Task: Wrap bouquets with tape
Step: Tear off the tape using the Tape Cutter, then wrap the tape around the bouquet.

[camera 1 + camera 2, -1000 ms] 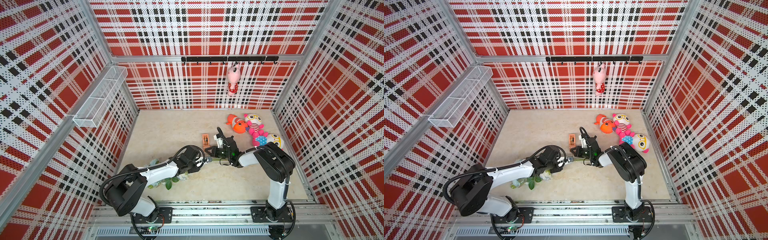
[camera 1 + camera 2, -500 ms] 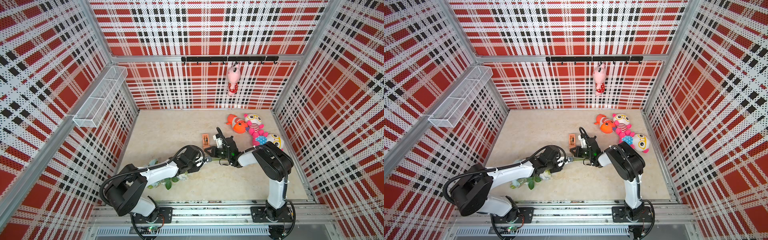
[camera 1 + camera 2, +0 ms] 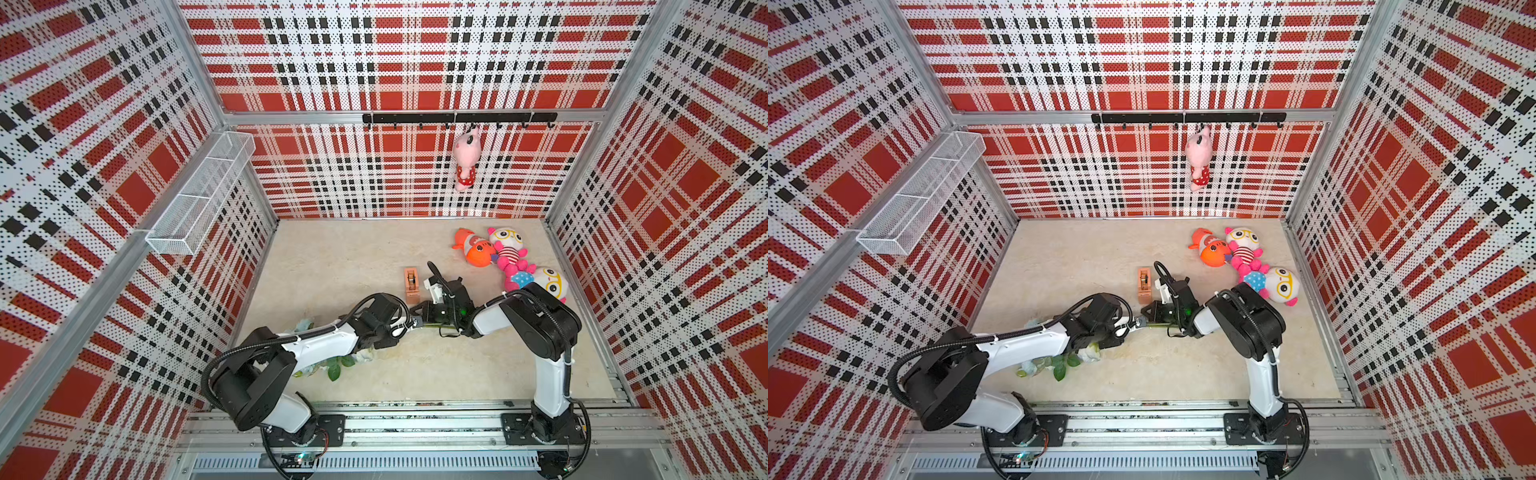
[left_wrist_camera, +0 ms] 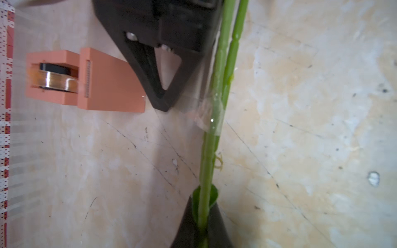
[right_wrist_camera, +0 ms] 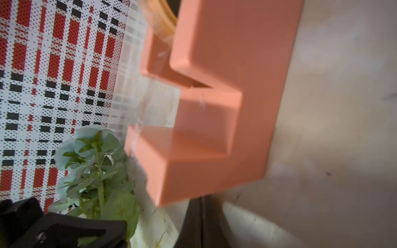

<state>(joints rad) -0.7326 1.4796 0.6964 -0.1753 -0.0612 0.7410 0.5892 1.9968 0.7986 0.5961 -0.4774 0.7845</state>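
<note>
Bouquet (image 3: 334, 368) lies on the counter (image 3: 332, 257) nearest us, blooms under the left arm (image 3: 324, 340), stems (image 4: 206, 161) clamped in the left claw (image 3: 409, 324). Just beyond, we see the right claw (image 3: 419, 311) closed, its tip beside a clear strip (image 4: 206, 116) stuck on the stems. Farther back stands the tape dispenser (image 3: 411, 284), then plush toys (image 3: 498, 257).

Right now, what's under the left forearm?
The bouquet: leaves and pale blooms poke out on both sides of the left arm, and the stems run on to the left gripper, shut on them. The stretch beneath the arm is covered.
</note>
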